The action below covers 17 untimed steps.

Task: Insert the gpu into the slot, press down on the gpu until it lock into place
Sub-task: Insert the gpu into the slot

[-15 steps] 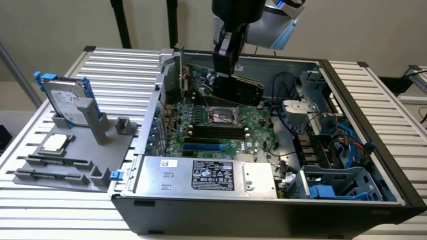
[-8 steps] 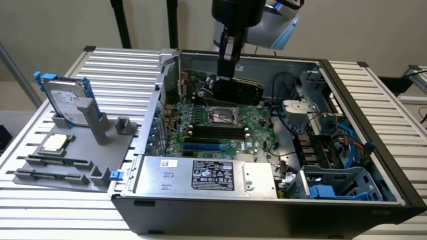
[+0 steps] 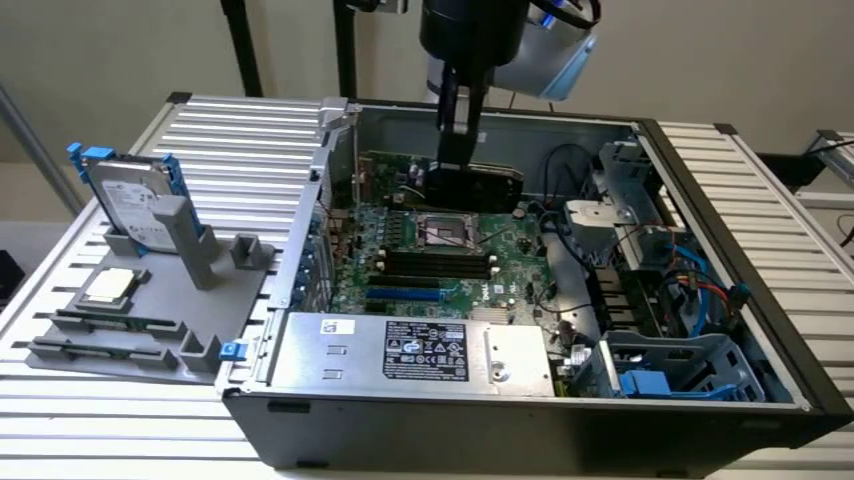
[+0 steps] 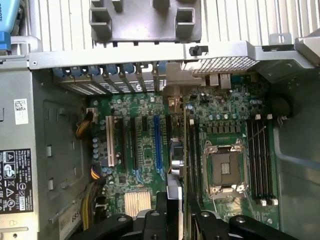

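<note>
Nearest me, the silver power supply box (image 3: 400,350) sits at the case front. Behind it, the blue slot (image 3: 404,296) lies on the green motherboard (image 3: 514,250). Farther back, the gripper (image 3: 461,160) is clamped on the gpu (image 3: 487,190). The card stands on edge, its long axis parallel to the slot, well apart from it.

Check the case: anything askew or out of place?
Nothing damaged or spilled. The gpu hangs in the gripper above the motherboard, clear of the blue slot, not seated.
</note>
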### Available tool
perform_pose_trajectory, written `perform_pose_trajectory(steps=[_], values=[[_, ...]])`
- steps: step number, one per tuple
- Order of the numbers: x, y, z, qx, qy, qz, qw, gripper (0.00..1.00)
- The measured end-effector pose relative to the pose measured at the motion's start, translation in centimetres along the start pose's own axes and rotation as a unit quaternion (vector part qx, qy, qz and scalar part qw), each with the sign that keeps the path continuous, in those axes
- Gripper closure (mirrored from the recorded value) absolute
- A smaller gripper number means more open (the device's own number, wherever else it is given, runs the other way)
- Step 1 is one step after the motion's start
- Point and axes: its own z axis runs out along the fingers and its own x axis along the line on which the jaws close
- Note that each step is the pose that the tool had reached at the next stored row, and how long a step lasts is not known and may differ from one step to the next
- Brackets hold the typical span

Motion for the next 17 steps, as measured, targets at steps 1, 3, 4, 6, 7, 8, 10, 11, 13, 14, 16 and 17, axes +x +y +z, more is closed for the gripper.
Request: perform_pose_trajectory(steps=[1,3,4,6,7,8,10,11,13,14,16,17], values=[[0.1,0.03,0.18,0.0000,-0.0005,0.000,1.0000,0.74],[0.3,0.10,0.55,-0.0001,-0.0011,-0.001,1.0000,0.74],[0.5,0.14,0.73,-0.0001,-0.0012,-0.001,1.0000,0.74],[0.8,0.25,1.07,-0.0002,-0.0014,-0.001,1.0000,0.74],[1.0,0.33,1.26,-0.0002,-0.0015,-0.001,1.0000,0.74],[1.2,0.41,1.44,-0.0002,-0.0018,-0.001,1.0000,0.74],[1.7,0.59,1.79,-0.0001,-0.0029,-0.001,1.0000,0.74],[2.0,0.68,1.95,-0.0001,-0.0037,-0.001,1.0000,0.74],[2.5,0.82,2.26,0.0002,-0.0056,-0.001,1.0000,0.74],[2.8,0.87,2.39,0.0004,-0.0070,-0.001,1.0000,0.74],[3.2,0.93,2.65,0.0010,-0.0098,-0.001,1.0000,0.74],[3.4,0.96,2.79,0.0013,-0.0112,-0.001,0.9999,0.74]])
